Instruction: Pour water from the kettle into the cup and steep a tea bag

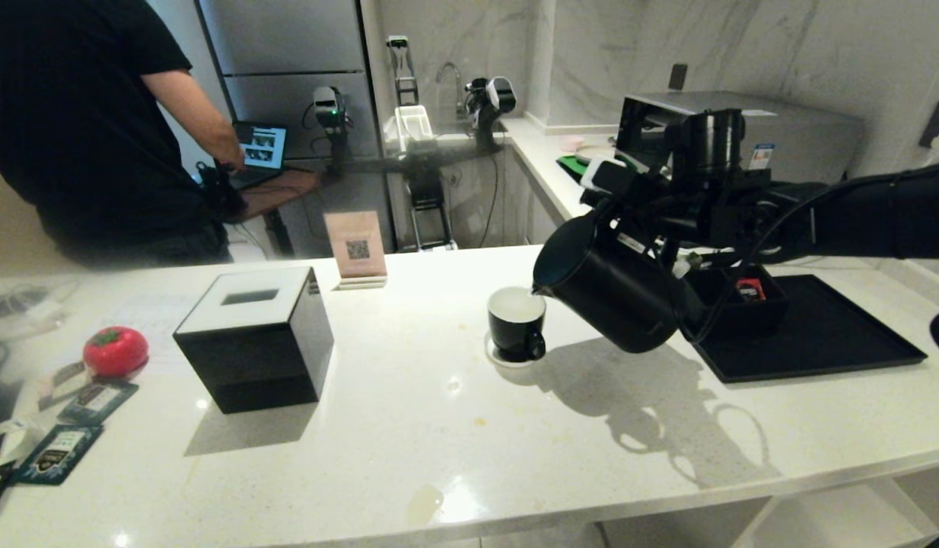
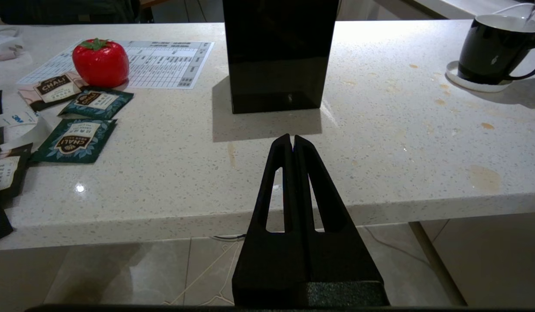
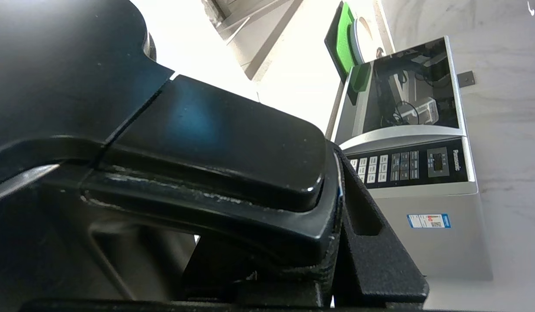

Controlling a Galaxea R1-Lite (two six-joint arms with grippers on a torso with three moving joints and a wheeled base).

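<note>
Mid-frame, the right gripper [image 1: 671,228], clamped on the kettle [image 1: 606,293], tips its spout over the cup [image 1: 517,323]; pouring is underway, steeping remains. The left gripper [image 2: 292,143] is closed, empty.

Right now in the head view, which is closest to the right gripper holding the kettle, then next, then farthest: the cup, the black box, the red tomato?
From the right gripper, shut on the kettle:
1. Cup, just under the spout.
2. Black box, further left, mid-counter.
3. Red tomato, far left, by the tea packets.
</note>
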